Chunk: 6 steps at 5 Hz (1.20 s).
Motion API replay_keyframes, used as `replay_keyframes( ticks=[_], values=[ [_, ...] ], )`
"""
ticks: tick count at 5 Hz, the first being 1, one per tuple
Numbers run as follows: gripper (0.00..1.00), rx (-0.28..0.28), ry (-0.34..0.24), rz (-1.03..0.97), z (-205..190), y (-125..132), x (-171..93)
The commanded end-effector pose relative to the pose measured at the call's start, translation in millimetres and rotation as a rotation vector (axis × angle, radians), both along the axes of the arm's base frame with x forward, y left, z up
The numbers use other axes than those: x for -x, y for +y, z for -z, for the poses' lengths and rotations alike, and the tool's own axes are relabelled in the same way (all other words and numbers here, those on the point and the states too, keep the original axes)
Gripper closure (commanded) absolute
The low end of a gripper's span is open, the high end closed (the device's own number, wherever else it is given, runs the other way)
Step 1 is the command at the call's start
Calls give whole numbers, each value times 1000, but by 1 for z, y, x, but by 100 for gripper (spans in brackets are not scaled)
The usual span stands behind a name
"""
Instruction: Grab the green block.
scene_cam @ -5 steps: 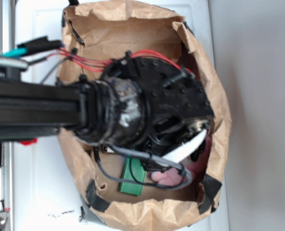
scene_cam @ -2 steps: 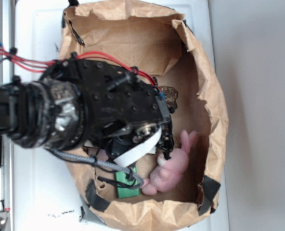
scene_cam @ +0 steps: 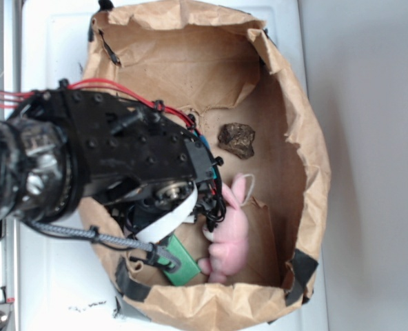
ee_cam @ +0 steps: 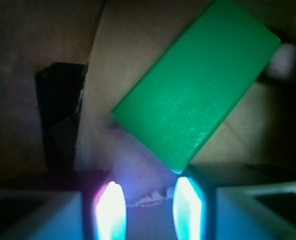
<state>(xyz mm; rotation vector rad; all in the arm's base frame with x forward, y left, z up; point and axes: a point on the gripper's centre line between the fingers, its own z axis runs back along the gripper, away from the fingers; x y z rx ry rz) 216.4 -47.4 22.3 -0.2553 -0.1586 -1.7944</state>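
Note:
The green block (ee_cam: 198, 85) lies flat and slantwise on the brown paper floor of the bag, filling the upper right of the wrist view. Its near corner sits just beyond my right fingertip (ee_cam: 187, 192). My gripper (ee_cam: 149, 197) is open, and between its lit fingers there is only bag floor. In the exterior view the green block (scene_cam: 181, 262) shows at the bag's bottom edge, partly hidden under the black wrist housing (scene_cam: 135, 162) and its cable.
A pink plush bunny (scene_cam: 230, 231) lies right of the block, close to it. A dark brown rock-like lump (scene_cam: 237, 139) sits farther up. The paper bag's walls (scene_cam: 311, 148) stand all round. Black tape (ee_cam: 60, 115) marks the wall left of the block.
The arm has swung left across the bag, uncovering the bunny and the brown lump. The gripper now hangs over the block's end of the bag.

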Motion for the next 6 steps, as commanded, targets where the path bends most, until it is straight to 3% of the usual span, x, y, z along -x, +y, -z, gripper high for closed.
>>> replay_keyframes(
  ticks=[1, 2, 3, 4, 5, 6],
  values=[
    [100, 96, -64, -212, -55, 6, -15],
    [100, 175, -71, -410, -91, 26, -33],
    [100, 204, -76, -442, -100, 36, -41],
    [0, 163, -48, -420, -86, 28, -39],
    [0, 114, -11, -501, -67, 16, -35],
    [0, 65, -37, -526, -52, 7, -35]
  ],
)
